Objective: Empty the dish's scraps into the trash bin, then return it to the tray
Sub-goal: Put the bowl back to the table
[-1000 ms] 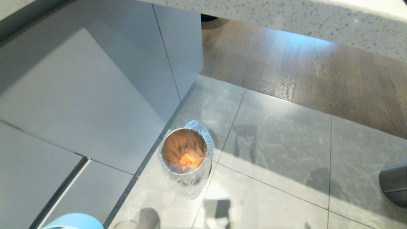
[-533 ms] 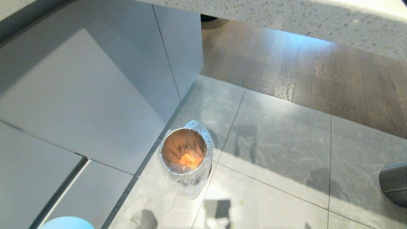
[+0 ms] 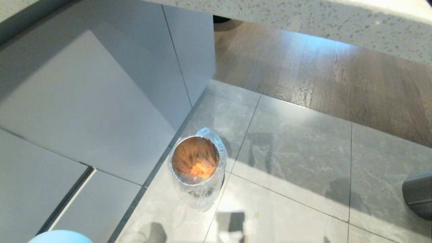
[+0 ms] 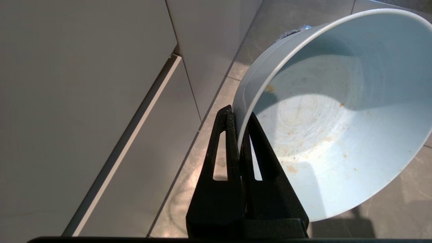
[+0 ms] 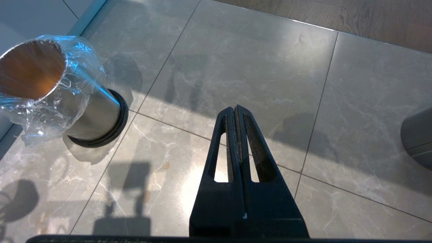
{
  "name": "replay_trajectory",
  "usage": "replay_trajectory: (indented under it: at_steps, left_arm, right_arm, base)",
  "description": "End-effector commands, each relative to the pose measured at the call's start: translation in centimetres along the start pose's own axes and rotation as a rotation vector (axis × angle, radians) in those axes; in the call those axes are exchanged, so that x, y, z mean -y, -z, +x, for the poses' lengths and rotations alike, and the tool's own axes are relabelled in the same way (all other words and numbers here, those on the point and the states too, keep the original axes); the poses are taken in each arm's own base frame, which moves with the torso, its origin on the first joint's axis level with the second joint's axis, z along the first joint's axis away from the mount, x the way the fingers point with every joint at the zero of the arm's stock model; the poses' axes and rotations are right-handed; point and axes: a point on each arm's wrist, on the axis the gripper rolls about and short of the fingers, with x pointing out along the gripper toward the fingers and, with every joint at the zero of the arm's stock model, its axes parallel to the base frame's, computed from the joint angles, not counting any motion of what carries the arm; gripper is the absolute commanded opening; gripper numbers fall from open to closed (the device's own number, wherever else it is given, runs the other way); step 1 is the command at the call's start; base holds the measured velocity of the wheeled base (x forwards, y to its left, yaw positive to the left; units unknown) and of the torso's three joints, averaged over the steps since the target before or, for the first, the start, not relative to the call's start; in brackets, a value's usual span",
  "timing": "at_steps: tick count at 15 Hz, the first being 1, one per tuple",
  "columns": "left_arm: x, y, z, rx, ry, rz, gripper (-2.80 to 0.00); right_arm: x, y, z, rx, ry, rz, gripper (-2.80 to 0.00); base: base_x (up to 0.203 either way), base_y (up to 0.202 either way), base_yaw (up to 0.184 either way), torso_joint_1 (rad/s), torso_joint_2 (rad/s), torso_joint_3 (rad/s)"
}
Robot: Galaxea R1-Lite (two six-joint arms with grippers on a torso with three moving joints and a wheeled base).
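Observation:
My left gripper [image 4: 239,116] is shut on the rim of the dish [image 4: 337,114], a pale bluish-white bowl holding only small orange crumbs and smears. A sliver of the dish [image 3: 59,237] shows at the bottom left edge of the head view. The trash bin [image 3: 195,165] stands on the tiled floor beside the cabinets, lined with a clear bag, and the orange scraps [image 3: 201,169] lie at its bottom. In the right wrist view the trash bin [image 5: 50,91] stands off to one side of my right gripper [image 5: 234,108], which hangs shut and empty over the tiles. The tray is out of view.
Grey cabinet fronts [image 3: 84,98] rise along the left. A speckled counter edge [image 3: 303,17] runs across the top, with wooden floor [image 3: 320,74] beyond the tiles. A wider dark grey cylinder [image 3: 418,195] stands at the right edge.
The dish has slid left and lower along the bottom edge of the head view, away from the bin. Bin, scraps and right gripper stay put.

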Motion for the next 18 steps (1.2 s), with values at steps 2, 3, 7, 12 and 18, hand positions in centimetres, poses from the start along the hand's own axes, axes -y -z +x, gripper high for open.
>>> replay_trajectory:
  at_steps: [2,3,7,12,18]
  left_arm:
    - [0.0,0.0,-0.02,0.003,-0.001,0.001,-2.8]
    - [0.0,0.0,-0.02,0.003,-0.001,0.001,-2.8]
    - [0.0,0.0,-0.02,0.003,-0.001,0.0,-2.8]
    - [0.0,-0.02,-0.02,0.005,0.001,0.0,-2.8]
    - [0.0,-0.02,-0.02,0.005,-0.001,-0.002,-2.8]
  right_arm:
    - [0.0,0.02,0.0,0.0,0.0,0.0,-2.8]
    - [0.0,-0.02,-0.01,0.001,0.0,0.0,-2.8]
    - [0.0,-0.02,-0.01,0.001,0.0,0.0,-2.8]
    - [0.0,-0.01,0.0,0.001,0.0,0.0,-2.8]
    - [0.0,-0.02,-0.01,0.001,0.0,0.0,-2.8]
  base:
    - [0.0,0.0,0.0,0.0,0.0,0.0]
    - [0.0,0.0,0.0,0.0,0.0,0.0]
    - [0.0,0.0,0.0,0.0,0.0,0.0]
    - [0.0,0.0,0.0,0.0,0.0,0.0]
    - [0.0,0.0,0.0,0.0,0.0,0.015]
